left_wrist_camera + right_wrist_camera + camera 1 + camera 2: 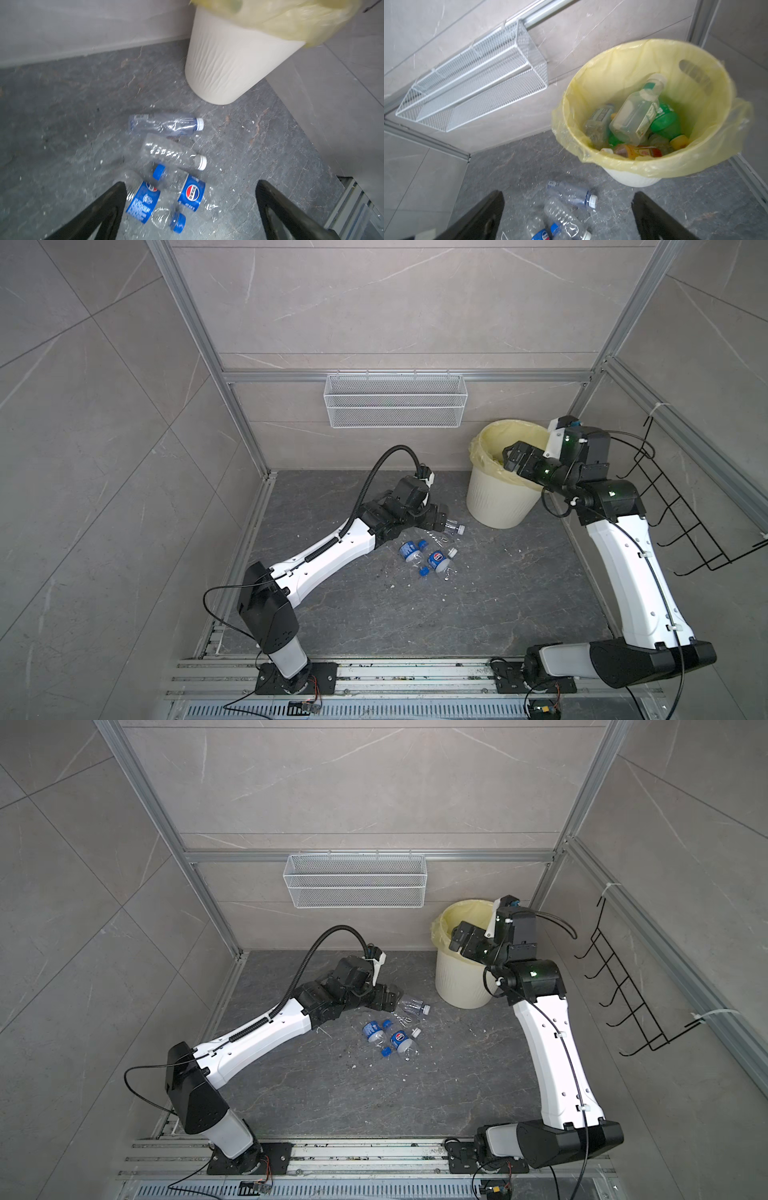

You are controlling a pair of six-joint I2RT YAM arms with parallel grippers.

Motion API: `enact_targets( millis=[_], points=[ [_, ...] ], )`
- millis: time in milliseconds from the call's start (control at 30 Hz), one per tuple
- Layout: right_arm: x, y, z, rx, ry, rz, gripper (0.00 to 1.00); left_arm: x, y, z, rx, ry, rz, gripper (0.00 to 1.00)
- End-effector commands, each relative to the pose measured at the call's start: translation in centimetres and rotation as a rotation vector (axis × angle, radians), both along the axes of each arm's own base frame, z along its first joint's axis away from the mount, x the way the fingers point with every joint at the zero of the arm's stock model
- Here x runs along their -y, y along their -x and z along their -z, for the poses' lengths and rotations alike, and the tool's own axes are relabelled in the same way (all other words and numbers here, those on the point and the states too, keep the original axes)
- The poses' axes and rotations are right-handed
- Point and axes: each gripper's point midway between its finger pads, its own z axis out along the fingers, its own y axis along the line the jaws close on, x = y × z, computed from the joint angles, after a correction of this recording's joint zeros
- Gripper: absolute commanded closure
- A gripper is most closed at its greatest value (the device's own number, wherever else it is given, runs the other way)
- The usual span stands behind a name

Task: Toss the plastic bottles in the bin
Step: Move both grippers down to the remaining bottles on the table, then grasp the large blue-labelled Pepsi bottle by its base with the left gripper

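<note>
The bin (pixel 631 179) below my right gripper (pixel 568 192) holds several bottles (pixel 635 112); jaws apart, empty. Four bottles (pixel 166 124) remain ahead of my left gripper (pixel 191 182), jaws apart.

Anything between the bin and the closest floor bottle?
Nothing: only bare grey floor separates the bin from the nearest white-capped bottle, shown in the left wrist view.

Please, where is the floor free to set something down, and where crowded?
Free: the wide floor between the bottles and the front rails, and the strip between bottles and right arm. Crowded: the bottles themselves, and the narrow gap to the bin.
</note>
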Motion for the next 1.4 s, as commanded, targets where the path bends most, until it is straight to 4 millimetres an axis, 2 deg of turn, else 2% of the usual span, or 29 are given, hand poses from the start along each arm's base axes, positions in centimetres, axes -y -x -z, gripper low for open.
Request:
enact_targets(
  millis=[0,100,300,533,733,933,1367],
  points=[
    [-1.4,0.8,1.8,-0.022,0.076,-0.019,0.0,-2.4,-0.5,0.7,-0.133,0.098,-0.159,0.0],
    [-3.6,1.5,4.3,-0.062,0.11,-0.07,0.0,-3.9,-0.6,3.4,-0.256,0.097,-0.231,0.0],
    [-6.8,3.2,9.3,-0.121,0.165,-0.14,0.0,-5.1,-0.2,7.3,-0.404,0.105,-0.31,0.0],
    [-11.1,5.6,15.8,-0.198,0.209,-0.229,0.0,-5.3,0.2,11.9,-0.567,0.116,-0.375,0.01],
    [-13.3,7.2,19.4,-0.246,0.239,-0.274,0.0,-4.8,0.1,14.9,-0.654,0.151,-0.403,0.03],
    [-13.8,8.0,21.2,-0.276,0.24,-0.295,0.0,-5.2,-0.5,17.0,-0.697,0.143,-0.435,0.03],
    [-15.7,8.4,22.4,-0.285,0.246,-0.355,0.0,-4.4,-1.4,20.3,-0.766,0.164,-0.445,0.13]
  ],
)
